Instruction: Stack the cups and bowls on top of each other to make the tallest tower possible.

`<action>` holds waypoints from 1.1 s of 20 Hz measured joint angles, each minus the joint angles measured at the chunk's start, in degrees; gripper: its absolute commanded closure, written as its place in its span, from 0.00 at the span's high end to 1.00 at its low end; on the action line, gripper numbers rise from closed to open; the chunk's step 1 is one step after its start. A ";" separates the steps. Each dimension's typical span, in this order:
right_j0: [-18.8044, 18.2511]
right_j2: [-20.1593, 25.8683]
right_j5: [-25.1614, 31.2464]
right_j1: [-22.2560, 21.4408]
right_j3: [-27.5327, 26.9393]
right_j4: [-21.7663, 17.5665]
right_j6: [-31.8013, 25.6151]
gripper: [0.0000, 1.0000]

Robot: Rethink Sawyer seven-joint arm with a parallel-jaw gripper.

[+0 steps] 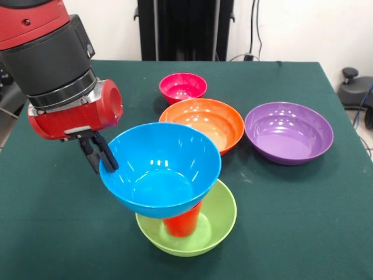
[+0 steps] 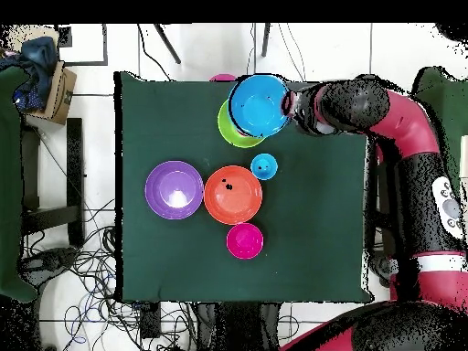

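Blue bowl: I see the big blue bowl (image 1: 160, 169) held in the air above the red cup (image 1: 182, 220). It leans a little.
Red cup: it stands in the lime green bowl (image 1: 220, 224), near my side of the worktop (image 1: 46, 233) in the front view.
Tower: green bowl at the bottom, red cup in the middle, blue bowl still held above.
Tool: my tool (image 1: 99, 153) is at the rim of the blue bowl. Its dark fingers sit close together at the rim. They pinch it.
Other bowls: the orange bowl (image 1: 204, 119) is just behind the tower. The purple bowl (image 1: 288, 131) is beside it. The small pink-red bowl (image 1: 183, 87) is farther back.
From above: a small light blue cup (image 2: 264, 166) shows between the tower and the orange bowl.
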 measured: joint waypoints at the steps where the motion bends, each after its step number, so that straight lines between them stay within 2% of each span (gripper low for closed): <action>1: 0.12 0.00 0.00 0.00 0.00 0.00 0.00 0.00; 22: 1.47 0.00 0.00 0.00 0.00 0.01 0.00 0.00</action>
